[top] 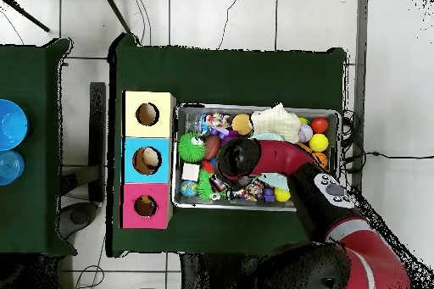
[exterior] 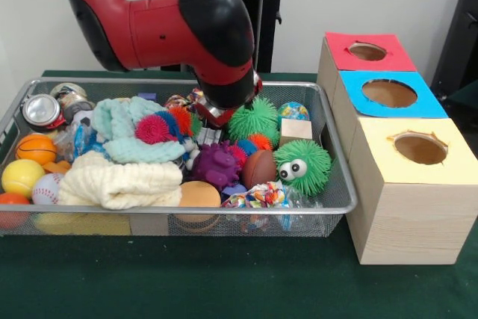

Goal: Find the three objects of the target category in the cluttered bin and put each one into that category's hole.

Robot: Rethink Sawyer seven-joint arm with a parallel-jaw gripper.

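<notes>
Bin [exterior: 340, 156], frame centre-left, crammed rim to rim; arm [exterior: 187, 28] low over its middle; gripper [exterior: 216, 113] buried, grip state indeterminable; red-faced hole [exterior: 367, 51] upper right, unobstructed.

Bulky red arm [exterior: 164, 31], black joints

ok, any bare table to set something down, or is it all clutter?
Bare green cloth runs along the table edge in front of the bin and the yellow box in the front view. Overhead, another bare strip lies beyond the bin. Inside the bin it's packed, with the arm over its middle. The three boxes sit touching.
</notes>
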